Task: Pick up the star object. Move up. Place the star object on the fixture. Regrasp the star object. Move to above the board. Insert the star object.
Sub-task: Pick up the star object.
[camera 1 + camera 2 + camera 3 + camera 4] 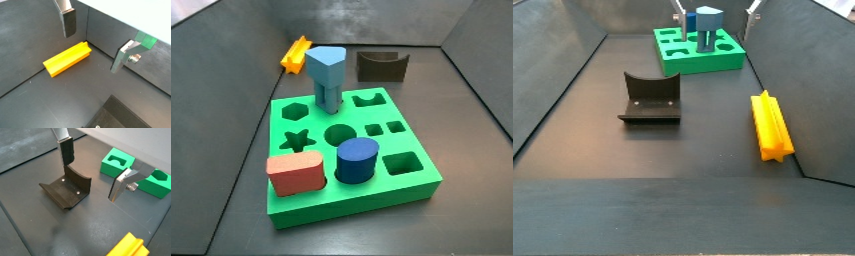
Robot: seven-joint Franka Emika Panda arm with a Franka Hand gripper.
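Hanging above the dark floor with its two silver fingers spread wide and nothing between them, the gripper (90, 47) shows in both wrist views, its dark pads (67, 153) pointing down at bare floor. In a wrist view the star object (67, 59) lies flat on its side against the base of the bin wall, apart from both fingers. In a wrist view the fixture (67, 189) stands under the gap between the fingers, its curved notch facing up, with a corner of the board (123, 164) beyond it. In a side view the star object (771, 124) lies lengthwise along the wall at about 3 o'clock from the fixture (651, 98), well apart from it, and the board (700, 55) sits at about 1 to 2 o'clock, carrying a tall light-blue peg (708, 25). In a side view a red block (294, 174) and a dark-blue cylinder (357, 161) also stand on the board (372, 205).
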